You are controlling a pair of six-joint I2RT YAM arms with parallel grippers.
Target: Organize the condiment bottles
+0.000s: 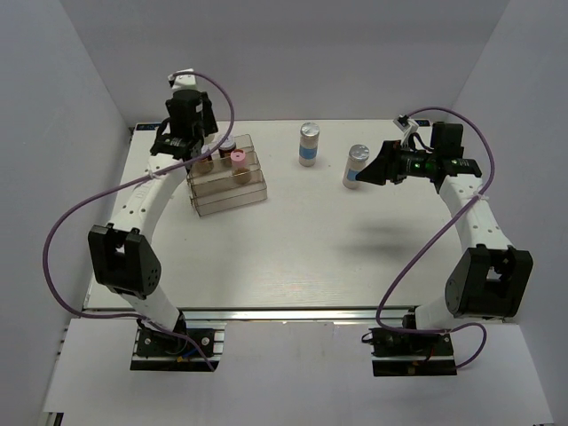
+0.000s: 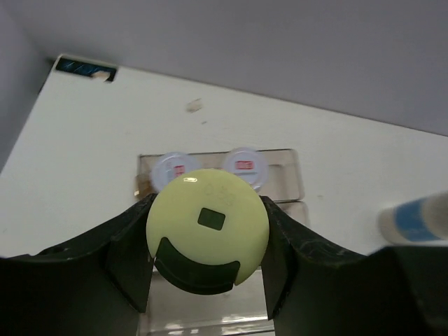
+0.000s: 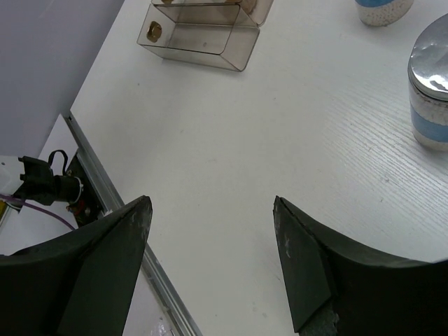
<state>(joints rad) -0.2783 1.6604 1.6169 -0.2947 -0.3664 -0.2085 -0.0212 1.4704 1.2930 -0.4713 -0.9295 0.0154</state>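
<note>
My left gripper (image 1: 197,153) is shut on the yellow-lidded jar (image 2: 207,227) and holds it over the back left of the clear stepped rack (image 1: 229,188). Two jars with red marks on their tops (image 2: 173,170) (image 2: 245,166) stand on the rack's back step just beyond it. The pink-lidded jar (image 1: 238,160) stands in the rack, with a pale-lidded jar (image 1: 228,145) behind it. Two white bottles with silver caps and blue bands stand on the table (image 1: 308,142) (image 1: 356,166). My right gripper (image 1: 374,170) is open and empty just right of the nearer one (image 3: 430,91).
The white table (image 1: 311,248) sits between grey walls at the back and sides. Its metal front rail (image 3: 119,210) and cables show in the right wrist view. The rack (image 3: 203,35) is far to the left of my right gripper (image 3: 210,217).
</note>
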